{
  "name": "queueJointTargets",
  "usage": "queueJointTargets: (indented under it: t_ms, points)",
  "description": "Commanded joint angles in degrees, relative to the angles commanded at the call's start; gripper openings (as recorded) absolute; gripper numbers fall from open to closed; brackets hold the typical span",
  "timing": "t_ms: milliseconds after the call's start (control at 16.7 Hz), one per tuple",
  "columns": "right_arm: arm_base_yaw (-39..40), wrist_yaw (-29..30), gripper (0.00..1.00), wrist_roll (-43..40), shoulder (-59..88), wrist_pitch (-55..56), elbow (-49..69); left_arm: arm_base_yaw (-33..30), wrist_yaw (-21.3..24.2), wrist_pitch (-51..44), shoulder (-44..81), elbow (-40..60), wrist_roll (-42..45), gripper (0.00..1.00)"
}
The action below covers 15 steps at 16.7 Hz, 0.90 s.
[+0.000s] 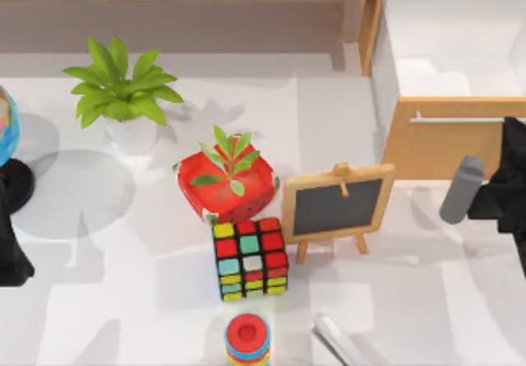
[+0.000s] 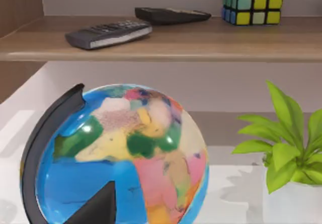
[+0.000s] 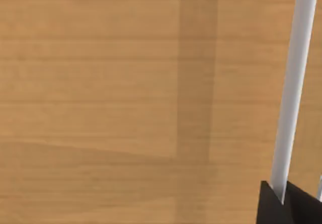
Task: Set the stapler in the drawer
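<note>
Hanging at the right edge of the worktop, the right gripper [image 1: 511, 187] sits just in front of the drawer [image 1: 452, 140], whose tan front stands pulled out with its white inside open to view. In the right wrist view a dark finger [image 3: 287, 204] lies against the silver bar handle [image 3: 294, 88], with the wood front close behind it; whether the jaws are clenched on the bar or released I cannot tell. A grey cylinder [image 1: 460, 189] juts out beside that gripper. The stapler [image 1: 341, 341] lies on the worktop at the near edge, right of the red ring stack [image 1: 246, 340], well apart from both arms and untouched. The left arm [image 1: 10, 234] is parked at the left edge by the globe [image 2: 121, 158]. By my reading the drawer-opening step is about done, and the stapler's pickup is next: the right arm would need to let go of the handle, back off and come down over the stapler, clear of the small chalkboard easel [image 1: 337, 206].
</note>
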Motion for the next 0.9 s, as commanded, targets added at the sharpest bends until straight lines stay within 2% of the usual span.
queueJointTargets:
  t_ms: [600, 900]
  points:
    - [0.0, 0.0, 0.98, 0.0, 0.0, 0.0, 0.0, 0.0, 0.0, 0.0, 0.0, 0.0, 0.0, 1.00]
    - [0.0, 0.0, 1.00, 0.0, 0.0, 0.0, 0.0, 0.0, 0.0, 0.0, 0.0, 0.0, 0.0, 1.00]
